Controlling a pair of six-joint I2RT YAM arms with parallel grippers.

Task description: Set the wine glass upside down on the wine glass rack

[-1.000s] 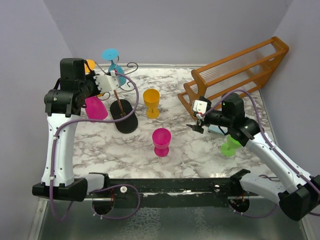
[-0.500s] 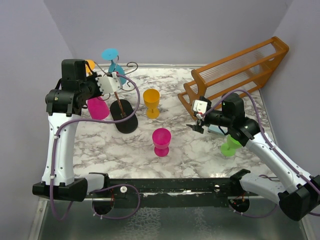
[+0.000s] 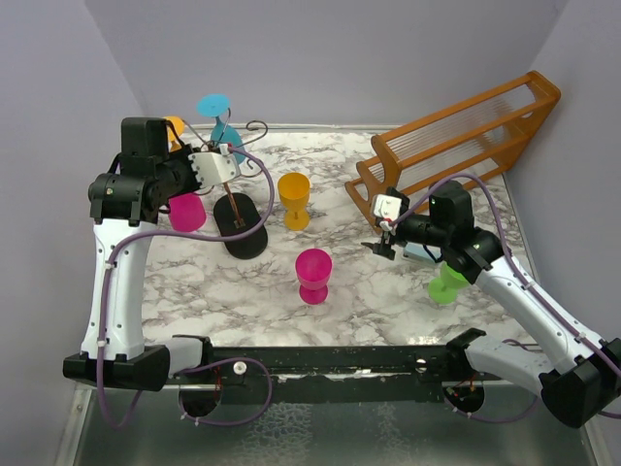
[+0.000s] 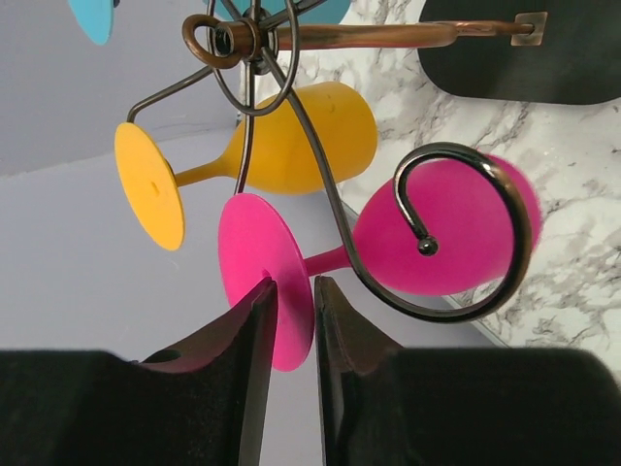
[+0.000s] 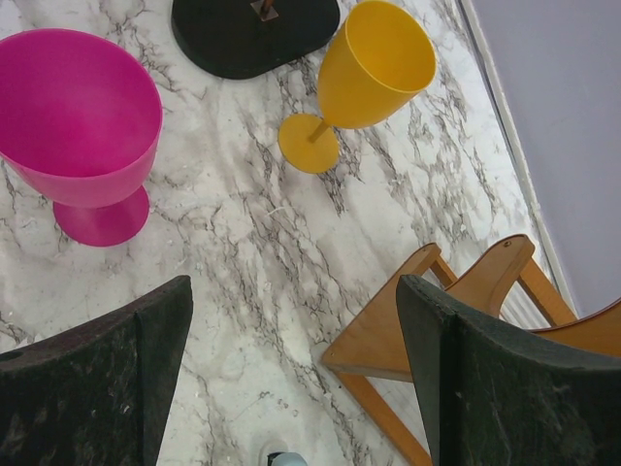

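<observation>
Left gripper (image 4: pixel 288 316) releasing the pink wine glass (image 4: pixel 466 233) at its foot
Its stem lies just beyond the fingertips, inside a curled hook of the wine glass rack (image 4: pixel 369 36) — right gripper (image 5: pixel 291 330) spread wide.

light is bright, soft and even in all three views, with no hard glare. shadows on the marbled surface (image 3: pixel 388 282) are faint and short. in the left wrist view the left end effector (image 4: pixel 293 286) is dark and slightly soft, while the pink wine glass (image 4: pixel 466 233) just ahead is sharp, and the wine glass rack (image 4: pixel 388 36) beyond it carries thin highlights. the right end effector (image 5: pixel 293 291) is blurred, but the surface ahead of it is crisp.
</observation>
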